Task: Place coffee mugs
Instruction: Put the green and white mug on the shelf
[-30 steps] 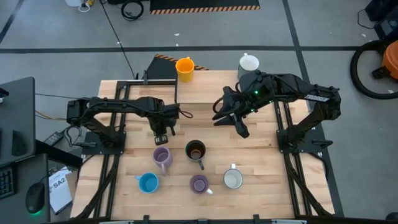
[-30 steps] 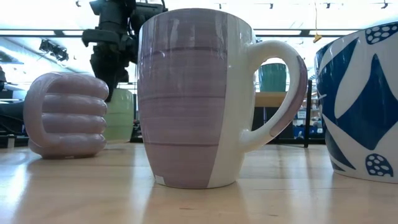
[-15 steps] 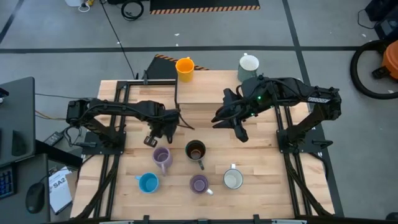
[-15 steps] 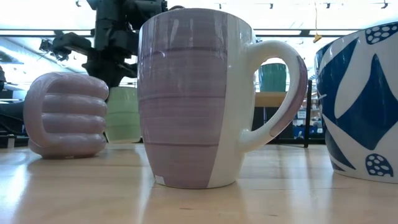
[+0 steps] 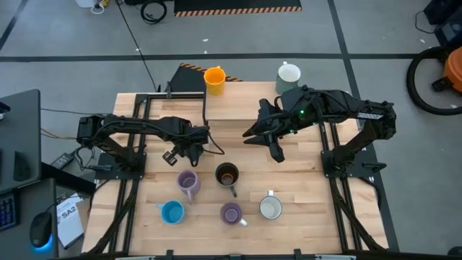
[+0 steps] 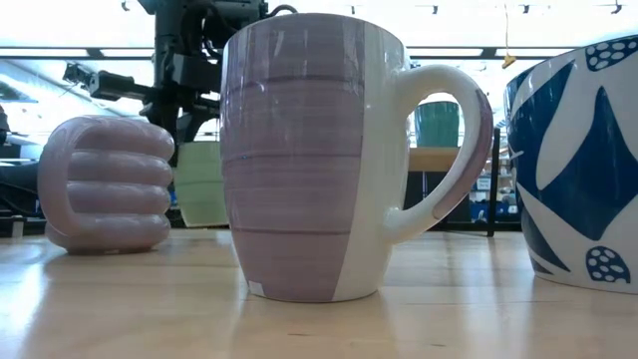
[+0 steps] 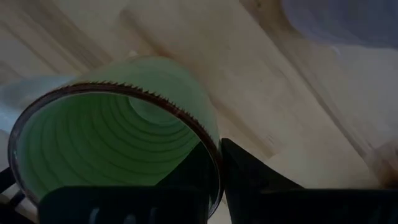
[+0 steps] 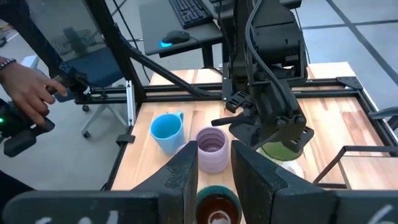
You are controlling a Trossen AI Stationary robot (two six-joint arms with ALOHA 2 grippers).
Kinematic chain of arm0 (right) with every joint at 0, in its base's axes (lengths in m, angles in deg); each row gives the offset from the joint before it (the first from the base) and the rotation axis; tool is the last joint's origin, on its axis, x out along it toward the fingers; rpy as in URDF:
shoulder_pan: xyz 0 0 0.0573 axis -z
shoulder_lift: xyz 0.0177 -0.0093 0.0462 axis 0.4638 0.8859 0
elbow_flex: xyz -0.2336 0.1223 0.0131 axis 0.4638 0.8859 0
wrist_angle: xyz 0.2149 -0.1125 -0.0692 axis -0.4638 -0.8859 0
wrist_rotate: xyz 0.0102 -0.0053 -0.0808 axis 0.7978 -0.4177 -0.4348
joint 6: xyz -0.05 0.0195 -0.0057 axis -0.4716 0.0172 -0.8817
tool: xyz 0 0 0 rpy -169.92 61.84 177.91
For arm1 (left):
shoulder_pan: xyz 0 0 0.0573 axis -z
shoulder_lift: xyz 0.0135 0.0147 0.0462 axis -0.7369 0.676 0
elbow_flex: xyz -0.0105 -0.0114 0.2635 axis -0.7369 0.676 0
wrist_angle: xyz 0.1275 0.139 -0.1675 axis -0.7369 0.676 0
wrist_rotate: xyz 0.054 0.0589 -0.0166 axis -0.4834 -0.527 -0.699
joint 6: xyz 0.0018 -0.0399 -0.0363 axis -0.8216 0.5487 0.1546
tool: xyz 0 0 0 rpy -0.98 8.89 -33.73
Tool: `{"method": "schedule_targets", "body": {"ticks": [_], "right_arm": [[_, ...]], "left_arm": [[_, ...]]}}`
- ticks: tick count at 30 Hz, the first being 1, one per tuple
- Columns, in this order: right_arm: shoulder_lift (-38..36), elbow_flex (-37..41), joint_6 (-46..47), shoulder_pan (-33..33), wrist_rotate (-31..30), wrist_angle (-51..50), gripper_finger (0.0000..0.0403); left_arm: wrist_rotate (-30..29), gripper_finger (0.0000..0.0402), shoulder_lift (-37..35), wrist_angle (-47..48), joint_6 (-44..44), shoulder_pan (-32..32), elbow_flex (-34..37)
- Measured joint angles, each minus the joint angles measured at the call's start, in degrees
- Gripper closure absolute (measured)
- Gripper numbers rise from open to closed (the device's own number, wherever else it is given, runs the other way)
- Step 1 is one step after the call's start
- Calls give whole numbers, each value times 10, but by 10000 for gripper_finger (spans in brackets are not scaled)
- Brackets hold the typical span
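Observation:
My left gripper point(image 5: 182, 153) point(image 7: 217, 149) is shut on the green mug point(image 6: 199, 181) point(image 8: 280, 149) over the table's left middle. In the high view the gripper hides most of that mug. My right gripper point(image 5: 276, 150) point(image 8: 214, 155) hovers open right of centre and touches nothing. On their bases near the near edge stand a ridged lilac mug point(image 5: 188, 182), a dark brown mug point(image 5: 227, 174), a blue mug point(image 5: 172, 211), a second lilac mug point(image 5: 231, 213) and a white mug point(image 5: 270, 208). An orange mug point(image 5: 214, 78) and a teal-green mug point(image 5: 289, 74) stand at the far edge. My left gripper pinches the green mug's wall at the rim point(image 7: 213, 144), with one finger inside the mug and one finger point(image 7: 249, 177) outside. The fingers come from above, almost straight down. The mug hangs tilted below them, just off the table.
The row of mugs lies close below the held mug, the ridged lilac mug nearest. A black metal frame point(image 5: 189, 87) stands at the far edge by the orange mug. A person's hand point(image 8: 25, 93) shows beyond the table's near edge. Bare wood lies between the two arms.
My left gripper has turned, taking the green mug with it. The mug hung upright just above the table a second ago and now hangs tilted there. My right arm has barely shifted.

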Motion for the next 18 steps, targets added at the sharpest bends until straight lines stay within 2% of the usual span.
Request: {"method": "schedule_targets", "body": {"ticks": [9, 18], "right_arm": [[0, 0, -9, 0, 0, 2, 301], [0, 0, -7, -3, 5, 1, 301]], "left_arm": [[34, 346, 0, 0, -39, 16, 0], [28, 342, 0, 0, -46, 24, 0]]}}
